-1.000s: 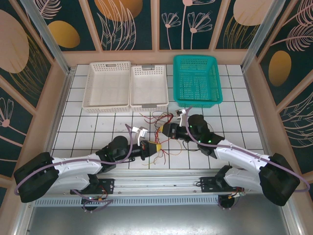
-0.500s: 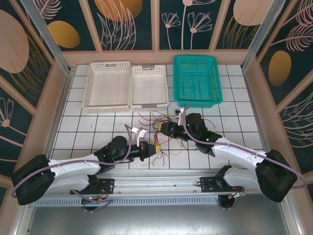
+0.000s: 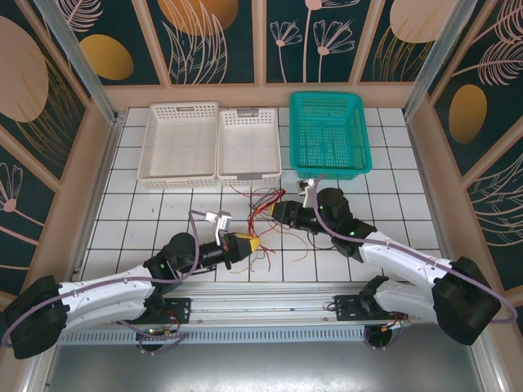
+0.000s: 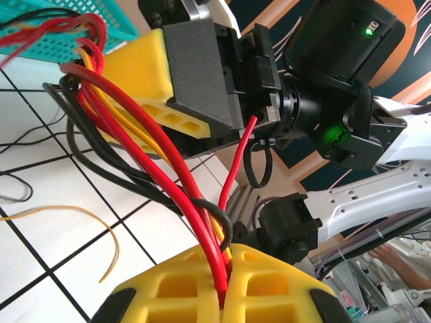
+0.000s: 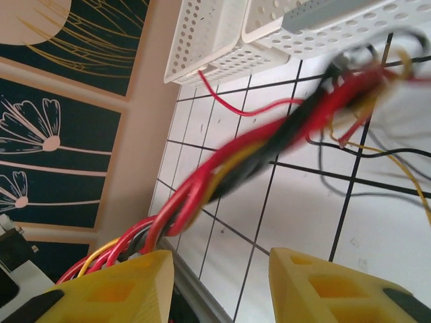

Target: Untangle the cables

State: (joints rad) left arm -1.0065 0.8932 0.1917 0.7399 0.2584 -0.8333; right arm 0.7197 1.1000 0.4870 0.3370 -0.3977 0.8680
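Seen from above, the cables (image 3: 263,214) are a thin red, black and yellow snarl on the tiled table (image 3: 147,220), strung between the left gripper (image 3: 249,243) and the right gripper (image 3: 274,214). The left wrist view adds the grip: its yellow fingers (image 4: 168,289) clamp a red strand (black and yellow ones crowd beside it). The right wrist view shows the right fingers (image 5: 128,282) parted, with the bundle passing outside one.

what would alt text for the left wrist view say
The left claw, at the bottom edge, is shut on a bundle of red, black and yellow cables that runs up and left past the right claw. Behind lie the white tiled table and a teal basket's corner.
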